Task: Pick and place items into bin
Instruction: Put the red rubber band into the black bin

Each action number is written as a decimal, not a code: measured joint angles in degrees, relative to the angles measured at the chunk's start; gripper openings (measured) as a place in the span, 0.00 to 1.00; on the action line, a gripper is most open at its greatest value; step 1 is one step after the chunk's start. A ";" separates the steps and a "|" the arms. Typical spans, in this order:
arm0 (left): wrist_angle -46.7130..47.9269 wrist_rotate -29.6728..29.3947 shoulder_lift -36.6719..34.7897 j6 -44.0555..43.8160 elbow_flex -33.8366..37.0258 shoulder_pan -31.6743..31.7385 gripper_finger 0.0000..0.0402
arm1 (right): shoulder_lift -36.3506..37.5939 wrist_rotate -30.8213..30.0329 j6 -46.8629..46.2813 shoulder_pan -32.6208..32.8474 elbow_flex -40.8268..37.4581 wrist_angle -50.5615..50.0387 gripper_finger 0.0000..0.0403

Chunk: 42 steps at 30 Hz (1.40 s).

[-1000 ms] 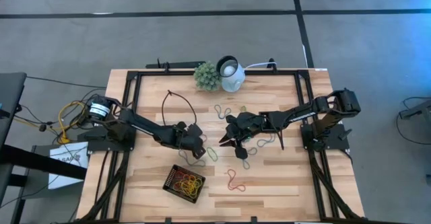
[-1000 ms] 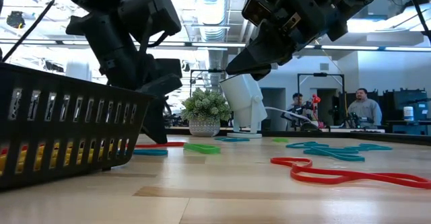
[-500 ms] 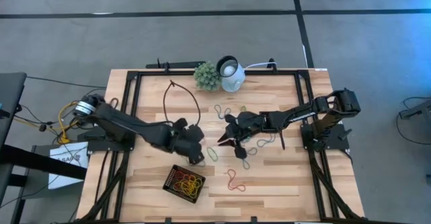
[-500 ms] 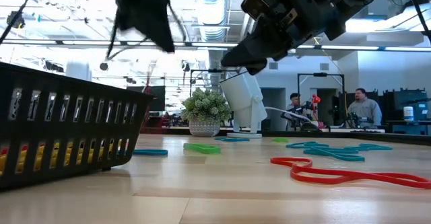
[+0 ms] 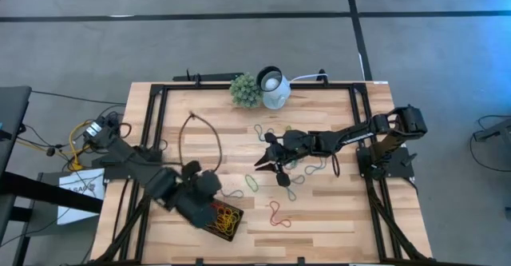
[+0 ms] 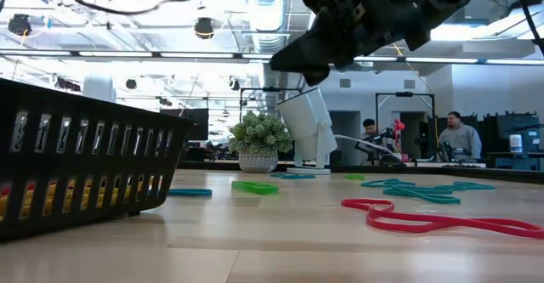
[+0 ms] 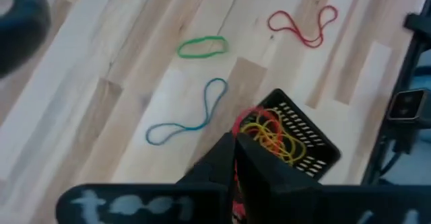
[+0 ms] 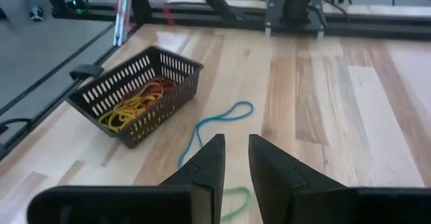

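The bin [image 5: 217, 216] already held several bands; the closed left gripper [image 7: 234, 158] hovered above it, the right gripper [image 8: 232, 158] slightly apart, and loose bands [image 5: 278, 213] remained on the tabletop [image 5: 319, 218].

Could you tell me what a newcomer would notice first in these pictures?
Probably the black bin near the table's front edge, bright with yellow and red bands, with the left gripper shut above it. Next, the right gripper hovering mid-table over scattered loops, and the red band lying alone beside the bin.
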<state>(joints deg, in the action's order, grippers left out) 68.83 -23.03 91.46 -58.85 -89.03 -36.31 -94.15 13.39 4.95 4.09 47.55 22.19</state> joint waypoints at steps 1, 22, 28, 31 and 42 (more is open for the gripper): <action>0.30 -0.94 -0.02 -1.91 -0.09 -1.15 0.00 | 0.00 0.00 0.00 -0.13 0.00 -0.52 0.16; -8.63 9.27 10.94 -13.30 8.11 -5.03 0.00 | -0.04 0.00 0.02 -1.22 0.07 -2.05 0.16; -8.38 10.81 13.95 -8.82 8.11 -3.82 0.00 | -0.02 0.00 0.00 -1.22 0.04 -2.03 0.16; -7.10 12.40 15.49 -6.53 8.13 -3.26 0.00 | -0.02 0.00 0.00 -1.22 0.04 -2.03 0.16; -8.56 19.39 22.10 4.95 8.13 0.22 0.00 | 0.04 0.02 0.00 -1.24 -0.02 -2.03 0.16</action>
<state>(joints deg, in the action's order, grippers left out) 60.27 -3.65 113.56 -53.90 -80.90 -36.09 -94.11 13.41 4.95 2.85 47.53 20.16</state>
